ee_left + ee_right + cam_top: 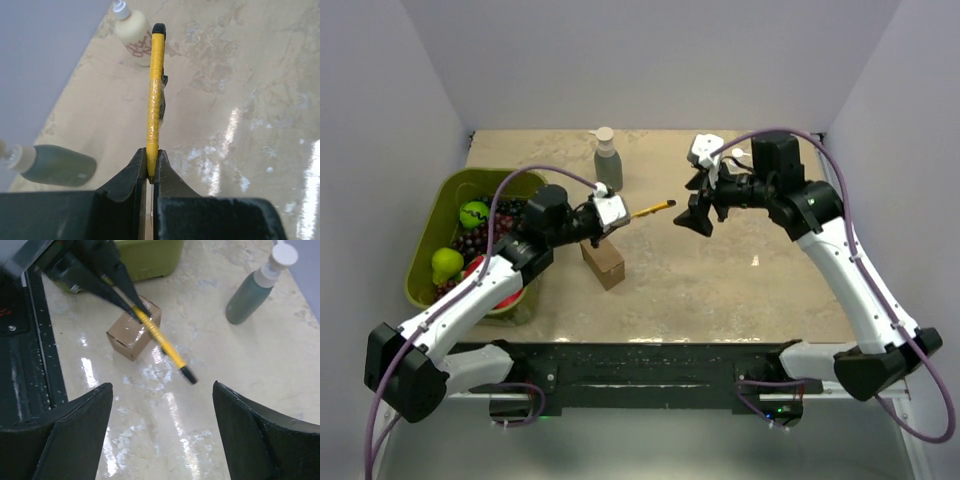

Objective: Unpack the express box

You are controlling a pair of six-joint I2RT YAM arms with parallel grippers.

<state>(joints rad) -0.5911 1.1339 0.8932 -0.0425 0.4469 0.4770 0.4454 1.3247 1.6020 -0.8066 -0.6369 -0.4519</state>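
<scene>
With a yellow cutter clamped in the left gripper and the right gripper spread empty, the cutter must likely be passed across to the right gripper.

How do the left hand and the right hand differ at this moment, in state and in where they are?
The left hand is shut on a slim yellow tool; the right hand stands wide open and holds nothing. The left hand is close to the express box; the right hand is farther off, over bare table, pointing toward the tool. Both have black fingers.
</scene>
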